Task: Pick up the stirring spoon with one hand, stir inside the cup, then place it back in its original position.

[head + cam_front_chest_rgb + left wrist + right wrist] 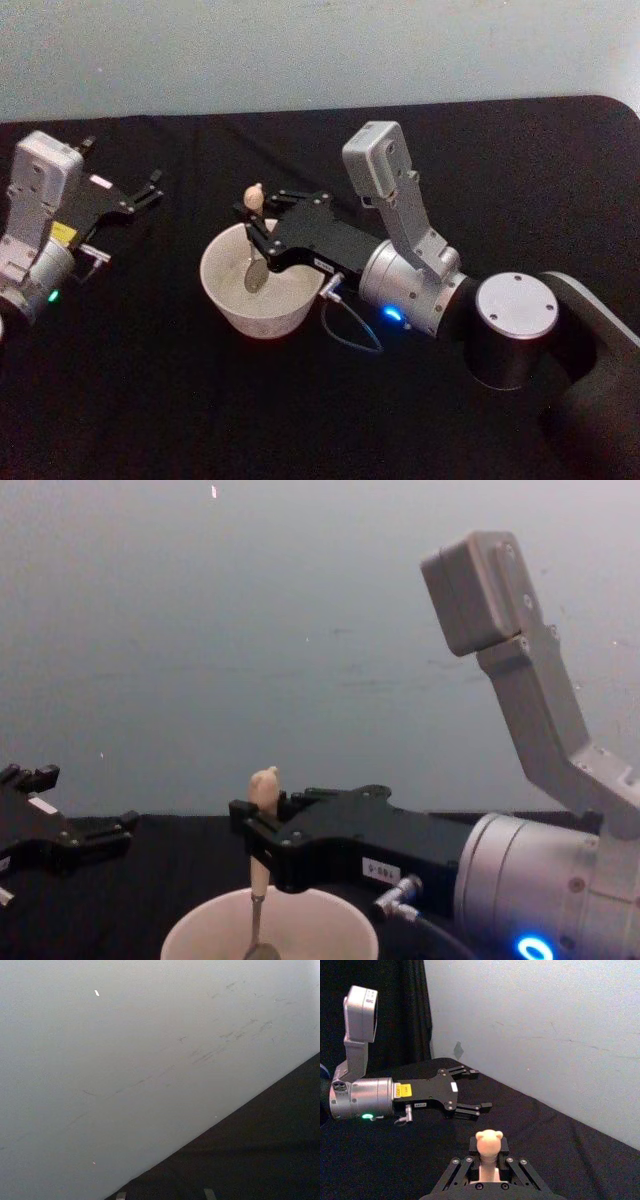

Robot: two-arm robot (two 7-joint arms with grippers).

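Observation:
The stirring spoon (pixel 254 200) stands nearly upright in the cream-white cup (pixel 225 290), its metal bowl (pixel 254 279) down inside. My right gripper (pixel 256 222), on a silver-grey wrist, is shut on the spoon's beige handle just under the knobbly figure (pixel 488 1142). From the side, the spoon (pixel 263 792) rises out of the cup (pixel 200 935) with the right gripper (pixel 258 836) above the rim. My left gripper (pixel 155 190) rests open at the far left, apart from the cup. The spoon's original position is in view.
A black cloth covers the table (pixel 150 400), and a pale wall (pixel 300 50) runs along its far edge. The left gripper (pixel 481 1090) lies to the left of the spoon with its fingers spread. A thin cable (pixel 350 335) loops beside the right wrist near the cup.

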